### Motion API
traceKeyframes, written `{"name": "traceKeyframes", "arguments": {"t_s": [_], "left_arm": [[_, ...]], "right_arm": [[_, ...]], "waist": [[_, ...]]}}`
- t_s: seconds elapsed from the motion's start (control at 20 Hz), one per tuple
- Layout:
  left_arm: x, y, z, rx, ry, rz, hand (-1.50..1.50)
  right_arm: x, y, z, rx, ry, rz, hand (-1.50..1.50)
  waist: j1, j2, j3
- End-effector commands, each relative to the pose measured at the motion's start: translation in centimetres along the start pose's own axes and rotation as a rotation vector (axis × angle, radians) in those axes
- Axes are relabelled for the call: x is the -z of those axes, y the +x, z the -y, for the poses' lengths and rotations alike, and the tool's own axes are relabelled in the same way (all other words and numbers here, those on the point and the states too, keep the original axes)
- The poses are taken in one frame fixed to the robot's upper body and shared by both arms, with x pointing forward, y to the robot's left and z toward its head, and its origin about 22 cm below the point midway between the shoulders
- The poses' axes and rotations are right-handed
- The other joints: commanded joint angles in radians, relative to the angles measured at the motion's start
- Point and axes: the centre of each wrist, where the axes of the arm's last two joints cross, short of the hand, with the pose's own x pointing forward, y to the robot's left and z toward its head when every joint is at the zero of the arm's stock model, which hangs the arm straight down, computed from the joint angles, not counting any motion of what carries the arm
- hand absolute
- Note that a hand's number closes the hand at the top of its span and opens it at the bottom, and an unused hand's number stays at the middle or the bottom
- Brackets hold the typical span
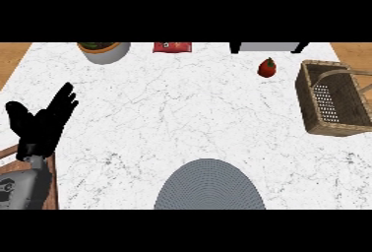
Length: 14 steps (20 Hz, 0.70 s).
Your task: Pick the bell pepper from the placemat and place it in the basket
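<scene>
the counter was rendered in white marble veined with fine grey lines. the placemat was shown in grey-blue, patterned with close concentric ribs. the bell pepper was coloured red, with a green stem. the basket was woven in brown wicker, a dotted lattice being seen on its inner side. the left hand was shown black, its forearm grey. a pot was tinted grey and a packet red.
</scene>
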Motion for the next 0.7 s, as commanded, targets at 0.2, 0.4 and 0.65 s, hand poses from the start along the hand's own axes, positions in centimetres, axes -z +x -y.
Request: {"name": "traceKeyframes", "arguments": {"t_s": [0.2,0.4,0.65], "left_arm": [[-1.1,-0.1,-0.6,0.005,0.000,-0.005,0.00],[0.9,-0.4,0.9,0.005,0.004,-0.008,0.00],[-0.2,0.5,-1.0,-0.014,0.002,0.004,0.00]], "right_arm": [[0.6,-3.3,13.5,0.123,-0.053,-0.075,-1.50],[0.6,-5.0,18.5,0.083,0.058,-0.092,-1.50],[-0.3,-7.8,24.1,0.057,0.132,-0.116,-1.50]], "waist": [[-0.007,-0.003,0.001],[-0.014,0.003,0.001],[0.005,0.004,0.002]]}}
